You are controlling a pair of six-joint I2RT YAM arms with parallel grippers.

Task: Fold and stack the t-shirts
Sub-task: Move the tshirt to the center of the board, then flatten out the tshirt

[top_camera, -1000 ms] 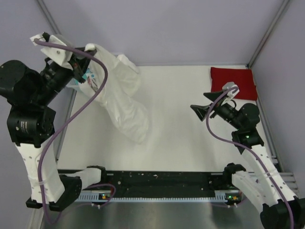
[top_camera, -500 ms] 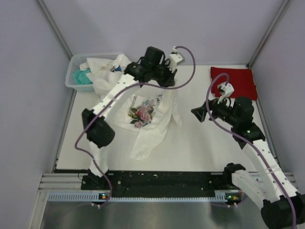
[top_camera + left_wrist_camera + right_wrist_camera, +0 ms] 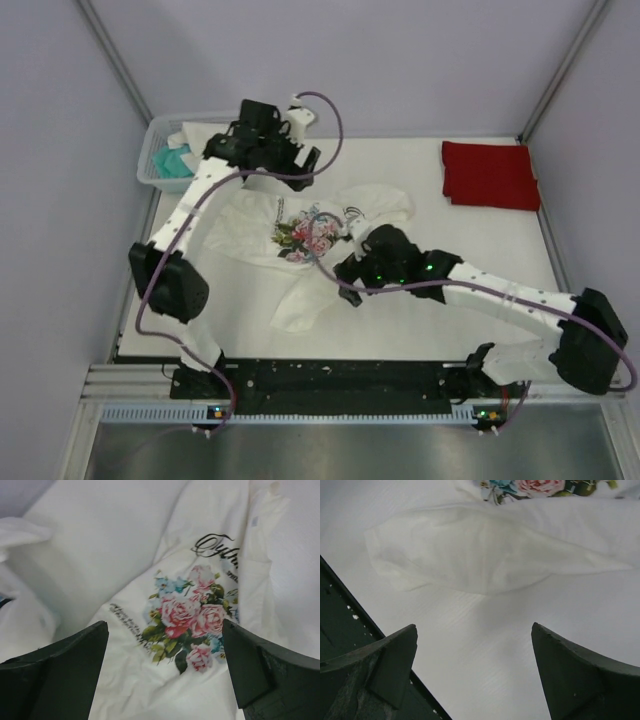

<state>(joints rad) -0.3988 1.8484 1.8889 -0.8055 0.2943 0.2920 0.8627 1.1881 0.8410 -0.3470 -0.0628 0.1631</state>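
Note:
A large white t-shirt (image 3: 255, 235) with a pink rose print (image 3: 305, 232) lies crumpled on the table, left of middle. My left gripper (image 3: 303, 165) hangs open well above its far edge; in the left wrist view the rose print (image 3: 186, 615) shows between the wide fingers of the left gripper (image 3: 164, 625), which hold nothing. My right gripper (image 3: 346, 283) is open, low at the shirt's near right side. The right wrist view has the right gripper (image 3: 474, 627) over bare table, with a fold of the white shirt (image 3: 485, 560) just ahead. A folded red t-shirt (image 3: 490, 175) lies at the far right corner.
A small white basket (image 3: 150, 172) at the far left corner holds teal cloth (image 3: 172, 160) and white cloth (image 3: 205, 140). A black rail (image 3: 330, 375) runs along the table's near edge, close to the right gripper's left finger (image 3: 380, 670).
My left gripper has opened and let go of the white shirt, which now lies on the table, then drawn back left. My right arm swung left across the table to the shirt's near side.

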